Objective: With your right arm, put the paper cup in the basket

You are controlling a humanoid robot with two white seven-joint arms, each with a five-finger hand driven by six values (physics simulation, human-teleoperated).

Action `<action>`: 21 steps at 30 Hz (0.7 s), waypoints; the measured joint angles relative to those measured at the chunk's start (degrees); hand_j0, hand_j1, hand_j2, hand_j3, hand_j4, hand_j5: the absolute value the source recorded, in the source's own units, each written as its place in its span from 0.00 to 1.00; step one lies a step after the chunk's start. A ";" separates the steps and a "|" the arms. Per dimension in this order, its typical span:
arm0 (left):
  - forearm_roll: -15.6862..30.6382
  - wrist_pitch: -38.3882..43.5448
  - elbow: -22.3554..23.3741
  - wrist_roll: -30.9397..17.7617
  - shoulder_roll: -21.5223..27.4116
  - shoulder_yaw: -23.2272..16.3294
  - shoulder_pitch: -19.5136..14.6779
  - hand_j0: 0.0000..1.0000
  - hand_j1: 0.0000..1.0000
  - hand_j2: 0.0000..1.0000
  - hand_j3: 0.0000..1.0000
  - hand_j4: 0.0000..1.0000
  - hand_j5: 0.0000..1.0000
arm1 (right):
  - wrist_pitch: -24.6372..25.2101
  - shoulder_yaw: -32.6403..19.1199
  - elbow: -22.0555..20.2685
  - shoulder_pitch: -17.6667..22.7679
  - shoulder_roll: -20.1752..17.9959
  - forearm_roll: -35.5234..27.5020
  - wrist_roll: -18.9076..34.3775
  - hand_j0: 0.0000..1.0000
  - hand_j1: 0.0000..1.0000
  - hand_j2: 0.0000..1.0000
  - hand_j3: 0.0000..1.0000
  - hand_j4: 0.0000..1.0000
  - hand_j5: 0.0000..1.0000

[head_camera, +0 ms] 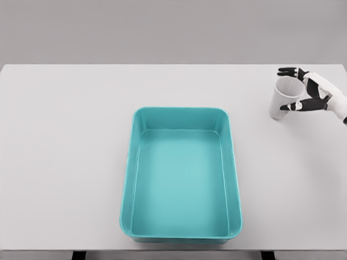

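On the white counter, the right robot hand is clamped around the paper cup at the far right, well apart from the teal basket; too tight a squeeze could crumple it.

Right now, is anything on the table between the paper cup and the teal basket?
No. In the head view, only bare white table lies between the paper cup, at the right hand, and the basket.
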 measured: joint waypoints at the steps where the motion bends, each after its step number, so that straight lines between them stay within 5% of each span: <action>1: -0.01 0.00 0.00 0.00 0.00 0.00 0.00 1.00 1.00 1.00 1.00 1.00 1.00 | -0.65 -0.03 -0.56 0.00 -0.08 0.03 0.00 0.84 0.84 0.84 0.84 0.84 0.84; 13: -0.01 0.00 0.00 0.00 0.00 0.00 0.00 1.00 1.00 1.00 1.00 1.00 1.00 | -7.36 -0.20 -9.66 0.00 -0.63 5.27 0.02 0.74 0.74 0.74 0.74 0.74 0.74; 21: -0.03 0.00 0.00 -0.01 0.00 0.00 0.00 1.00 1.00 1.00 1.00 1.00 1.00 | -7.61 -0.60 -22.41 0.26 -1.57 9.02 0.02 0.74 0.74 0.74 0.74 0.74 0.74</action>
